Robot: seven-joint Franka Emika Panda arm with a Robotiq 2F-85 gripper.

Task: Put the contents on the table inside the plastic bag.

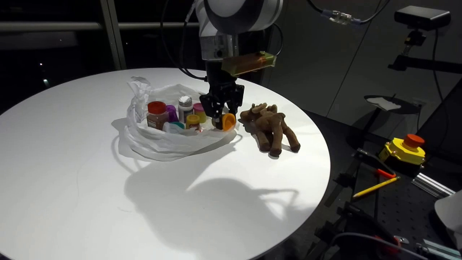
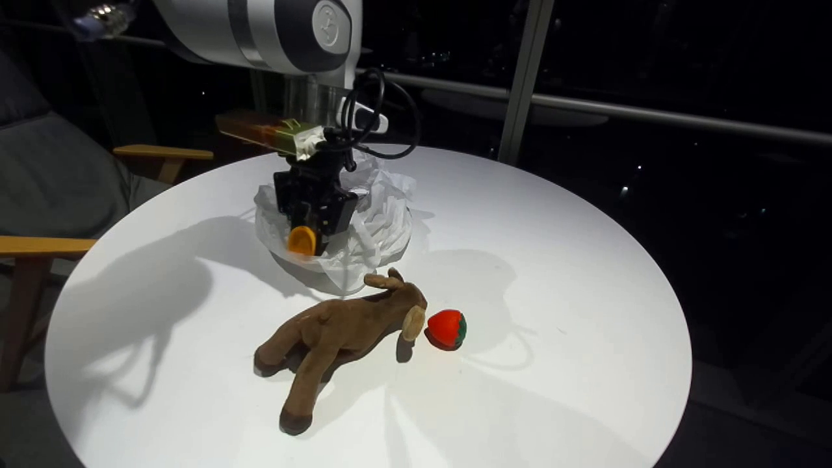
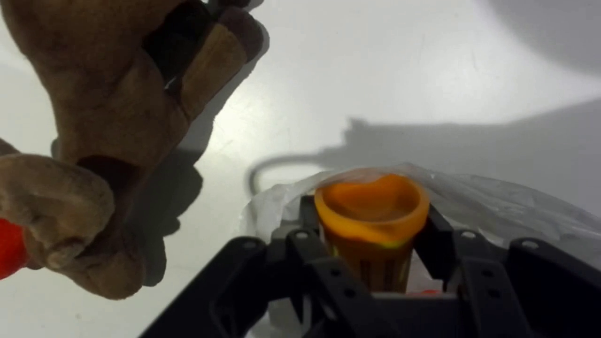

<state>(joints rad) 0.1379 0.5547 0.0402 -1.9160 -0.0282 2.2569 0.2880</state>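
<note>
My gripper (image 1: 225,118) is shut on an orange-lidded tub (image 3: 375,227), which is tilted, at the rim of the white plastic bag (image 1: 166,144). The tub shows in both exterior views (image 1: 229,122) (image 2: 302,241). A fold of the bag (image 3: 493,202) lies over part of the lid. The bag stands open and holds a red-lidded jar (image 1: 157,116), a white bottle (image 1: 185,108) and several small tubs. A brown plush animal (image 2: 344,325) lies on the table beside the bag. A red strawberry (image 2: 446,327) lies by its head; the wrist view shows only its edge (image 3: 8,249).
The round white table (image 1: 90,202) has a curved edge close to the plush animal (image 1: 272,126) in an exterior view. A chair (image 2: 52,244) stands beyond the table. A side stand with a yellow emergency button (image 1: 402,150) is off the table.
</note>
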